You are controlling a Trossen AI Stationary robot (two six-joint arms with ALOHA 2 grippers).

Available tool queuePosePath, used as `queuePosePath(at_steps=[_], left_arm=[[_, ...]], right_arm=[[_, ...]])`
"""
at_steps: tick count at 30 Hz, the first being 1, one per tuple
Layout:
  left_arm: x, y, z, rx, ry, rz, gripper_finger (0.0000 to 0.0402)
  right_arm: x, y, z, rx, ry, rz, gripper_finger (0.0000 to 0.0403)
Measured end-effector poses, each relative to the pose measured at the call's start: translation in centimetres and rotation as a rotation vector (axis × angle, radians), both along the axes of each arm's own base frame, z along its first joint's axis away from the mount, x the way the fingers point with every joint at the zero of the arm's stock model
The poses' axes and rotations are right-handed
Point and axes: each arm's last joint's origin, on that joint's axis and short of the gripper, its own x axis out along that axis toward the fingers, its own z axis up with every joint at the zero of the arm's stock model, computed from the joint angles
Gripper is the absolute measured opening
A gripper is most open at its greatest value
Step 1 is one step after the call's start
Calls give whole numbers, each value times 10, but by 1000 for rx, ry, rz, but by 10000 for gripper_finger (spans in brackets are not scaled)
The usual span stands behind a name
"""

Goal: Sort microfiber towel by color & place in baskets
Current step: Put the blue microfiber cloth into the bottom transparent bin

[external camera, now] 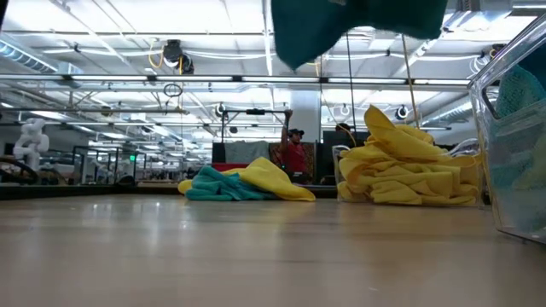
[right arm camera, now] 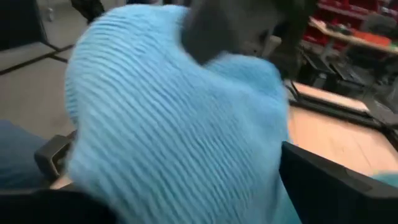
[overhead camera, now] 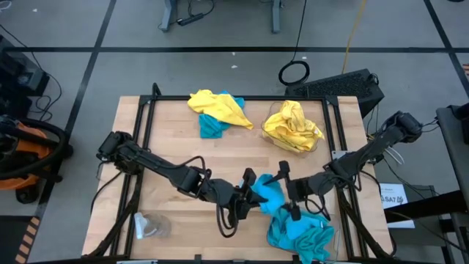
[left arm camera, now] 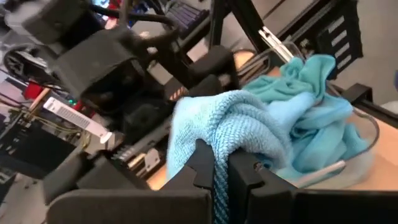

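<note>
A turquoise microfiber towel [overhead camera: 267,192] hangs above the table's near middle, and my left gripper [overhead camera: 251,193] is shut on it. My right gripper [overhead camera: 286,189] faces it from the right, open, one finger on either side of the towel [right arm camera: 174,124]. The near right basket [overhead camera: 322,246] holds several turquoise towels [overhead camera: 297,233]. The far right basket [overhead camera: 275,117] holds yellow towels [overhead camera: 293,126]. A loose heap of yellow and turquoise towels [overhead camera: 216,110] lies on the table at the far middle. My left gripper pinches a bunched fold of the turquoise towel [left arm camera: 219,163] between its two shut fingers [left arm camera: 202,163], reaching nearly level from the table's left. The cloth drapes over and past the fingertips. The towel [external camera: 358,26] hangs clear of the table. My right gripper: whether its open fingers [right arm camera: 323,186] touch the towel I cannot tell.
A small clear round object [overhead camera: 150,226] lies at the near left corner. A dark metal frame [overhead camera: 146,117] runs along the table's far and side edges. Bare wood [overhead camera: 183,150] lies between the heap and the arms.
</note>
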Motion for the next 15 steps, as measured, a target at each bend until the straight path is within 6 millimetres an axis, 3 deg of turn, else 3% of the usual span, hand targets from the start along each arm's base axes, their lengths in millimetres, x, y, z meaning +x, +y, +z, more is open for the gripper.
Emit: queuePosePath(at_steps=[8, 15], left_arm=[[4, 7, 1, -62, 1, -52, 11], [3, 6, 1, -64, 6, -52, 48]], right_arm=[[12, 2, -3, 3, -58, -5, 299], [13, 0, -3, -5, -61, -11, 203]])
